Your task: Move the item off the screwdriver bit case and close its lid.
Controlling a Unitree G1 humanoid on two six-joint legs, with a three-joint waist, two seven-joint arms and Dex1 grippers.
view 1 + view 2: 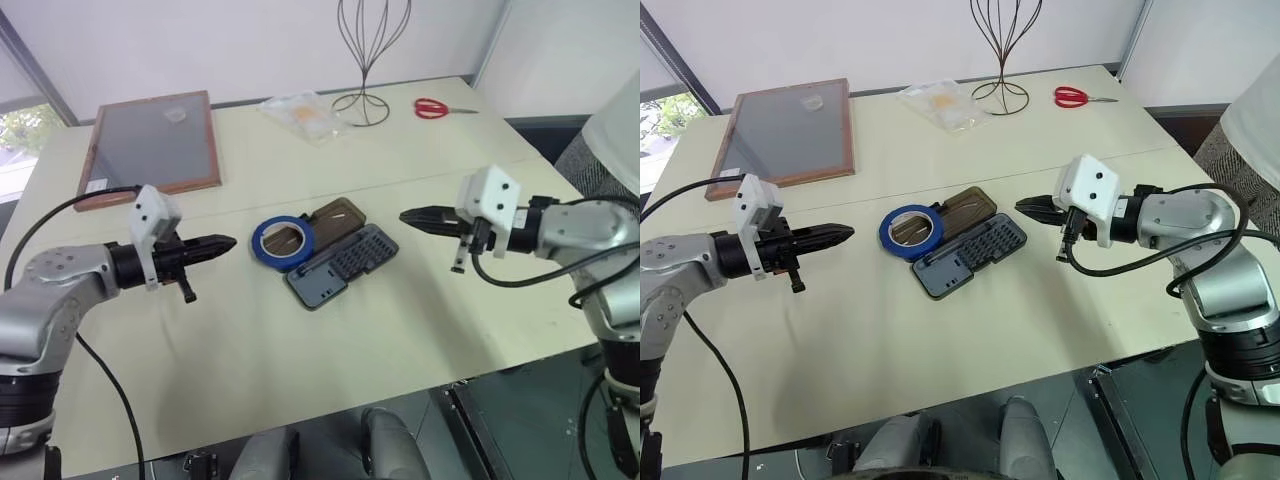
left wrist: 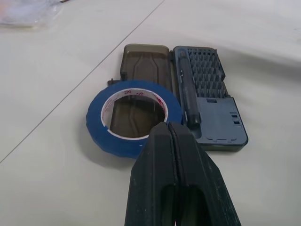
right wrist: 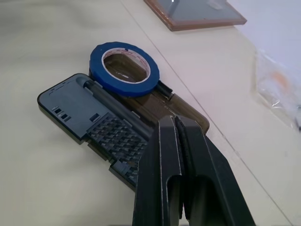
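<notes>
Blue tape [image 1: 282, 241] lies on the open case's lid [image 1: 338, 215]; left gripper [image 1: 226, 243] and right gripper [image 1: 408, 215] hover either side, fingers together

Both arms raised, reaching inward from either side, well apart. Left gripper [image 1: 226, 243] pointing right and slightly down, fingers [image 2: 160, 155] pressed together. Right gripper [image 1: 408, 216] pointing left and slightly down, fingers [image 3: 167, 141] likewise closed, holding nothing.

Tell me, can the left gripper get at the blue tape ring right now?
Probably yes. The left gripper, shut, points at the blue tape ring with bare table between them; it must open first.
</notes>
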